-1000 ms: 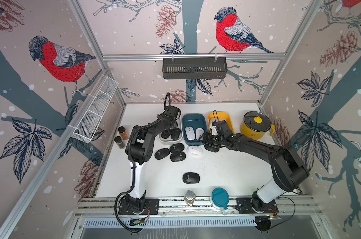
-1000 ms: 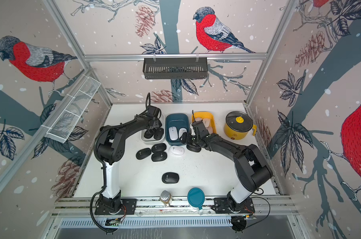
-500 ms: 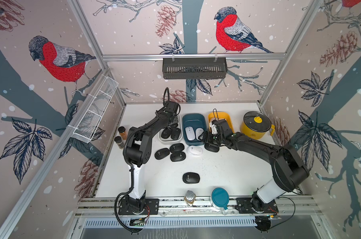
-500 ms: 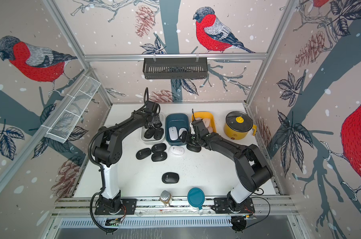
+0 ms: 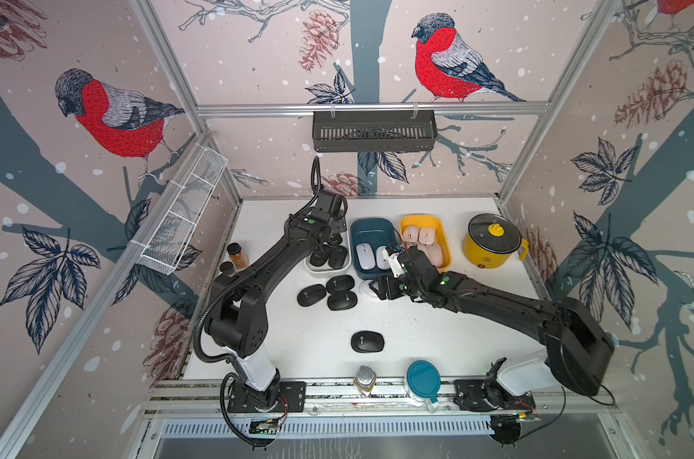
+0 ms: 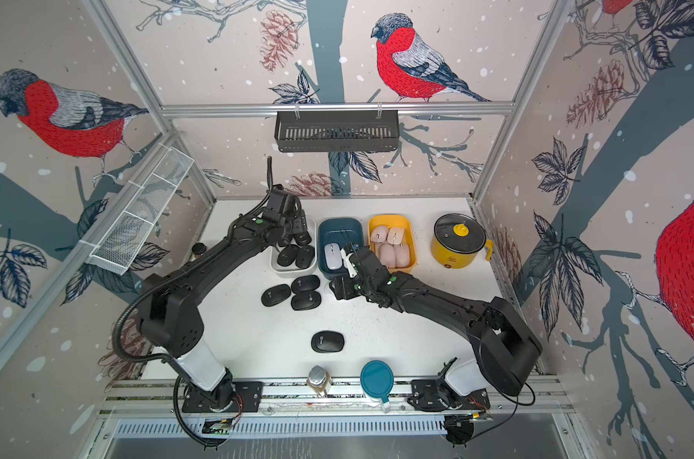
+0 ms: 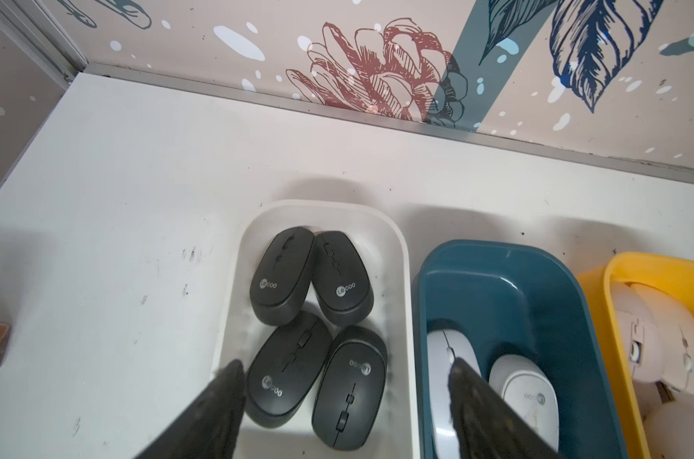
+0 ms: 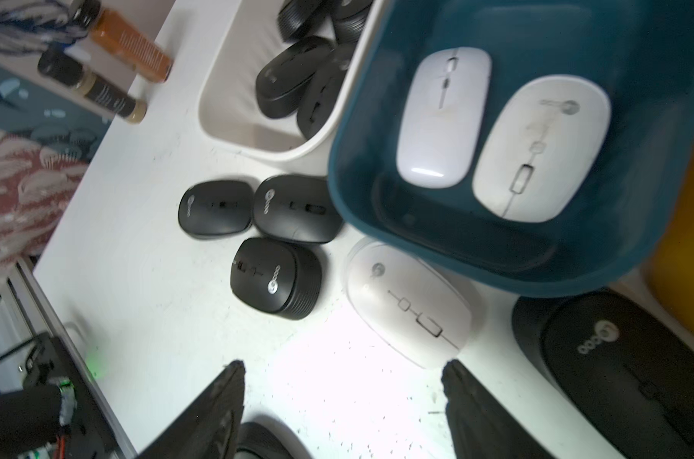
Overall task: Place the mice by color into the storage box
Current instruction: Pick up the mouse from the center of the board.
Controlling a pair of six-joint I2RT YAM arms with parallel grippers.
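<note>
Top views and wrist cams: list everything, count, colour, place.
Black mice: nine, black; four in white bin, five loose on table.
White mice: three, white; two in teal bin, one loose beside it.
Pink mice: four visible, pale pink, yellow bin.
Pot: one, yellow, back right.
Round lid: one, teal, front rail.
Jars: three, brown; two left edge, one front rail.
Wall baskets: two, black and white.
Left fingers: open, over white bin.
Right fingers: open, near loose white mouse.

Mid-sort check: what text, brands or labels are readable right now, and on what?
"Lecoo": on the black mice in the white bin, left wrist view.
Logo on the loose white mouse: too blurred to read.
Labels on the spice bottles: blurred.
Mark on the yellow pot: too small.
</note>
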